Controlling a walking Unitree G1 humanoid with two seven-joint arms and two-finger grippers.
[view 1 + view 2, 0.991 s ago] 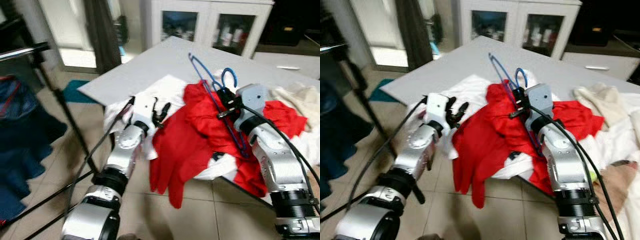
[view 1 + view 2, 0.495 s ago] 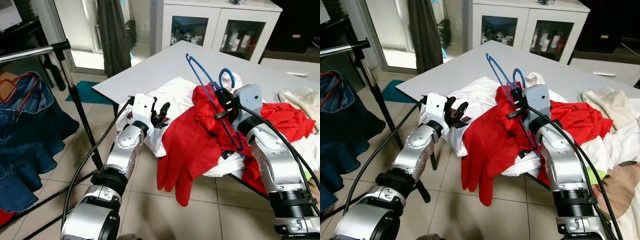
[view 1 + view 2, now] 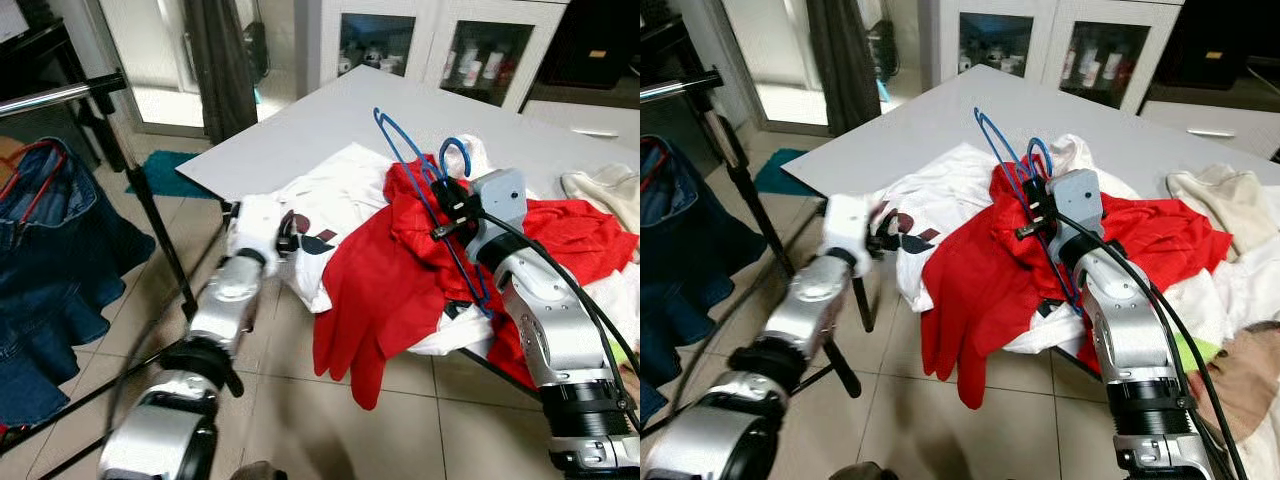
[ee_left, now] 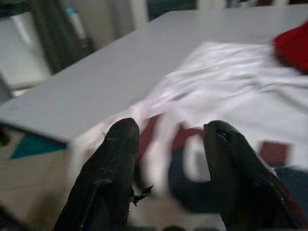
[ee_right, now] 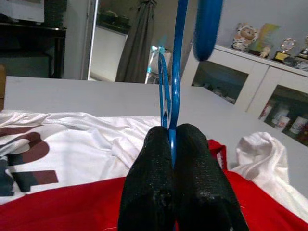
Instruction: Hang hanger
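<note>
"Where's the hanger?"

"The blue hanger (image 3: 428,190) is up over the table (image 3: 320,130). The right gripper (image 5: 172,144) has its two black fingers (image 5: 199,183) squeezed tight on the wire. The hook end points up, and a red shirt (image 3: 400,270) is under the hanger, drooping off the table edge toward the floor."

"And the other arm?"

"The left gripper (image 4: 168,159) is at the near corner of the table, just by a white shirt (image 3: 330,195) with dark red and navy print. Its fingers (image 4: 115,163) are spread apart with nothing between them. That arm looks blurry."

"Where would it hang?"

"There's a metal rail (image 3: 60,95) on a black stand off to the left, well apart from the table. Blue jeans (image 3: 60,260) hang there on a red hanger (image 3: 35,170)."

"Anything else?"

"More clothes (image 3: 605,190) are piled on the table's right side, and a white cabinet (image 3: 440,45) with glass doors is behind."
</note>
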